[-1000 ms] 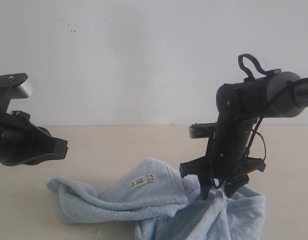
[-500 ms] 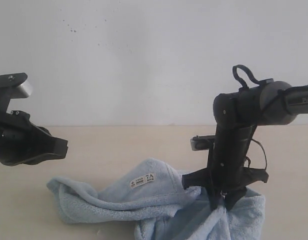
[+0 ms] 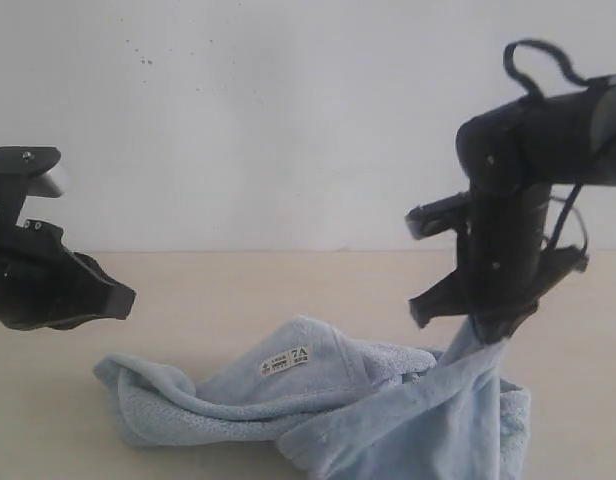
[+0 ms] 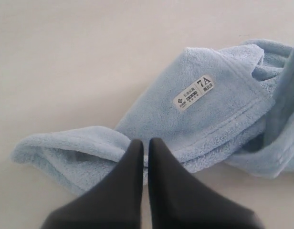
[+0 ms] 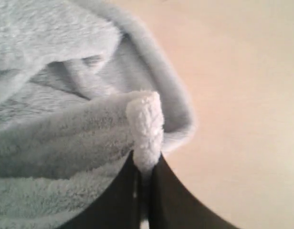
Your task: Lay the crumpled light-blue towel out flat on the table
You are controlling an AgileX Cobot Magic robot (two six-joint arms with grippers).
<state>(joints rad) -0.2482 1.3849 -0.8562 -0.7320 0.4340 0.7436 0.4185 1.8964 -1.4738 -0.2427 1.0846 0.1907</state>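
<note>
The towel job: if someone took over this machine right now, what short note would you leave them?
Right gripper: shut on a fold of the towel, holding that end up off the table.
Left gripper: shut, empty, hovering over the towel's other end.
Towel: mostly lying crumpled on the table, white tag facing up.
Done: one edge gripped.
To do: probably grip a second edge, pull apart, lay flat.

The pale light-blue fluffy towel (image 3: 318, 400) is lying crumpled and folded over on the beige table (image 3: 238, 285), its white tag (image 3: 285, 359) facing up. On the right, one pinched fold is stretching taut up off the surface into the right gripper (image 3: 485, 338).
</note>
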